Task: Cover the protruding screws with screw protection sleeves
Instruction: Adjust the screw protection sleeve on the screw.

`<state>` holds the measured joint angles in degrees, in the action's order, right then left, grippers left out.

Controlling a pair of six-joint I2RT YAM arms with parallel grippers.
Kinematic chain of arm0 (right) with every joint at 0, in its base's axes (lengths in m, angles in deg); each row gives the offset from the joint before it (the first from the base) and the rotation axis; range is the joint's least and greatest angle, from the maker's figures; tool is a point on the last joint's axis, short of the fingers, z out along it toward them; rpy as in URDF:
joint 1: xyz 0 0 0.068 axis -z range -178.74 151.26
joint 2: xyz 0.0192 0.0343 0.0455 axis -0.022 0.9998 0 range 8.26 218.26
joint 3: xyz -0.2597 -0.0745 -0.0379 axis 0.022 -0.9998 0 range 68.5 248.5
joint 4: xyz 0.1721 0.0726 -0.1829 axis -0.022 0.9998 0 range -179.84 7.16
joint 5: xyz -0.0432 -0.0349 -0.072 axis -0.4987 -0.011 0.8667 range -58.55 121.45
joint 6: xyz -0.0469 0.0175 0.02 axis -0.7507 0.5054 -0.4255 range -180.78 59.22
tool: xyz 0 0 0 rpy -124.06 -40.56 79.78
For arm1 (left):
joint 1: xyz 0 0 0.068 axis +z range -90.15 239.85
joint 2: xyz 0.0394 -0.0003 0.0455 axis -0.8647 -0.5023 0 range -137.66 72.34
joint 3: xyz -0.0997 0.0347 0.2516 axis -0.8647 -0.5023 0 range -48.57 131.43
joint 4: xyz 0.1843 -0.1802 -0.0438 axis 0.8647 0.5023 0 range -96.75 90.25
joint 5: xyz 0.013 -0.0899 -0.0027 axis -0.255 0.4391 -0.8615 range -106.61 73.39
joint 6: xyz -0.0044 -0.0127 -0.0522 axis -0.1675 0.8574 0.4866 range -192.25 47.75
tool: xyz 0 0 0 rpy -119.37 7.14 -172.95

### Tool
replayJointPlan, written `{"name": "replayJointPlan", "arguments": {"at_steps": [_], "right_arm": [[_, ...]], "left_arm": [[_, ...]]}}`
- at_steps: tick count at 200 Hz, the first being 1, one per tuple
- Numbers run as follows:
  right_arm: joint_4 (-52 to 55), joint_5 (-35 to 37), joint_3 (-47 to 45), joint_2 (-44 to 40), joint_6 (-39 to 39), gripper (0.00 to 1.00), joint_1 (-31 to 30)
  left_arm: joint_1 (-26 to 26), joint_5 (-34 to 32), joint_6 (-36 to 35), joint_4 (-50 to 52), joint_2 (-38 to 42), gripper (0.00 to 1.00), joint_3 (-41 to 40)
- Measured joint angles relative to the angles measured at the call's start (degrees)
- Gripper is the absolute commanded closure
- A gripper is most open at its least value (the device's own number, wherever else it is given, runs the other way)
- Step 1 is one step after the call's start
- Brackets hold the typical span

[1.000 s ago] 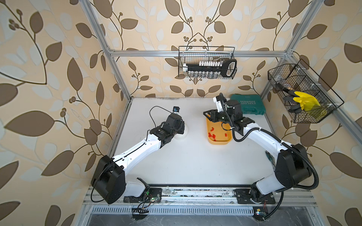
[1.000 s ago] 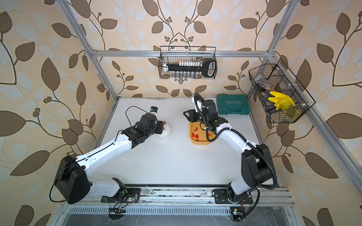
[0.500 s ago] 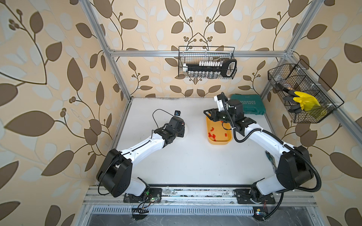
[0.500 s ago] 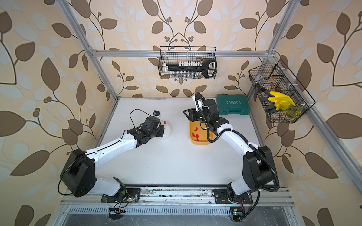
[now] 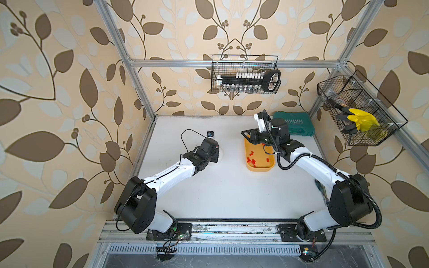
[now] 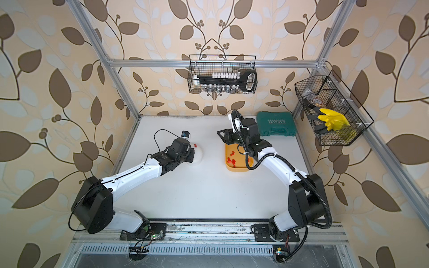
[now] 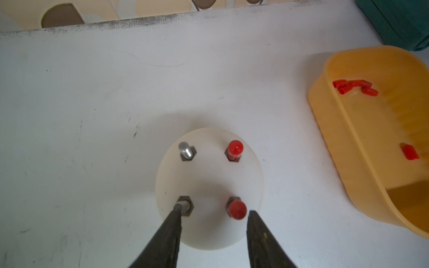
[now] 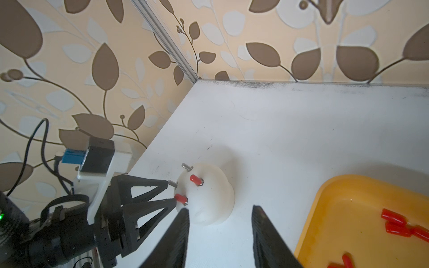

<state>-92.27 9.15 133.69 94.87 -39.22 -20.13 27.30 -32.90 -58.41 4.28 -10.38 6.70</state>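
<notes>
A white dome (image 7: 209,183) stands on the table, seen in both top views (image 5: 220,153) (image 6: 199,156). Four protruding screws stick out of it. Two are bare grey pins (image 7: 185,149) (image 7: 183,205). Two wear red screw protection sleeves (image 7: 235,148) (image 7: 237,210). My left gripper (image 7: 214,211) is open and empty right over the dome, one fingertip (image 7: 177,210) at the near bare screw, the other beside the near sleeved screw. More loose sleeves (image 5: 251,159) lie in the yellow-orange tray (image 5: 260,167). My right gripper (image 8: 220,208) hangs open and empty over the tray's far end, facing the dome (image 8: 209,195).
A green tool case (image 5: 293,126) lies at the back right, behind the right wrist. A wire basket (image 5: 246,76) with sockets hangs on the back wall. Another wire basket (image 5: 357,111) with yellow gloves hangs on the right wall. The table's back edge (image 7: 162,19) meets the wall.
The left arm's shoulder and upper link swung slightly inward early on, and its wrist settled over the dome. The right arm has hardly moved.
</notes>
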Motion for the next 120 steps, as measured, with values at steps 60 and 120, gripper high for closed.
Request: {"name": "replayJointPlan", "arguments": {"at_steps": [60, 120], "right_arm": [[-0.44, 0.00, -0.28, 0.00, 0.00, 0.54, 0.00], [-0.46, 0.00, -0.44, 0.00, 0.00, 0.54, 0.00]], "left_arm": [[0.00, -0.72, 0.26, 0.57, -2.23, 0.53, 0.20], [0.02, -0.20, -0.02, 1.88, 1.38, 0.43, 0.28]]}}
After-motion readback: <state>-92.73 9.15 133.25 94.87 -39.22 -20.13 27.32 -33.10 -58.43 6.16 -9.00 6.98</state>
